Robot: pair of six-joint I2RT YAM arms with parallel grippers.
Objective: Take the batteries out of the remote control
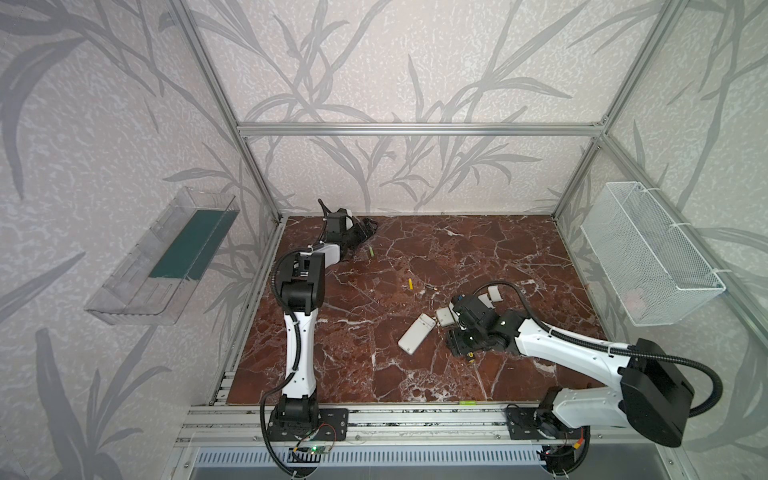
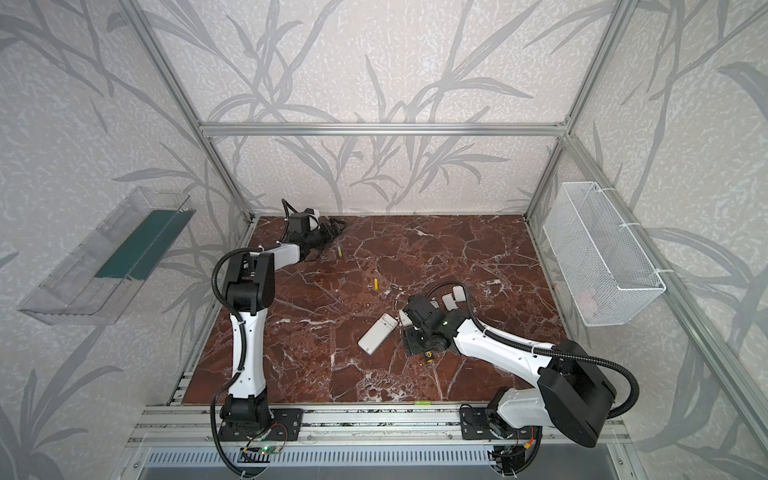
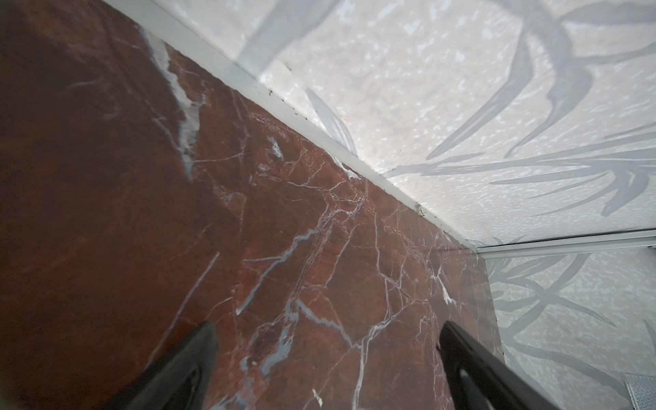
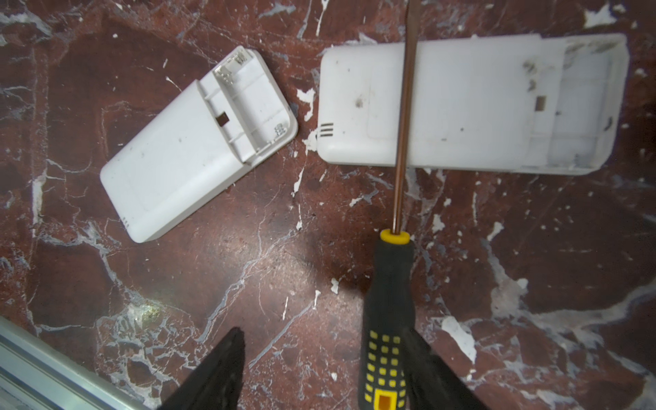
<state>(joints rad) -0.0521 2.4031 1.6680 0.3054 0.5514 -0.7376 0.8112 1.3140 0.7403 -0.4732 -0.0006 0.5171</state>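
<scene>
Two white remote controls lie backs up in the right wrist view, one (image 4: 198, 142) and the other (image 4: 472, 106), both with battery bays uncovered and empty. In both top views one remote control (image 1: 417, 333) (image 2: 376, 333) shows whole. A light green battery (image 1: 371, 251) (image 2: 339, 251) and a yellow battery (image 1: 410, 284) (image 2: 375, 284) lie loose on the marble. My right gripper (image 4: 323, 332) (image 1: 459, 343) is open. A black-and-yellow screwdriver (image 4: 388, 319) lies below one finger, its shaft across the second remote control. At the back left, my left gripper (image 3: 328, 326) (image 1: 370, 226) is open and empty.
Two white battery covers (image 1: 494, 293) (image 1: 484, 300) lie behind the right wrist. A wire basket (image 1: 648, 253) hangs on the right wall and a clear tray (image 1: 166, 257) on the left wall. An aluminium rail (image 1: 374, 415) runs along the front edge.
</scene>
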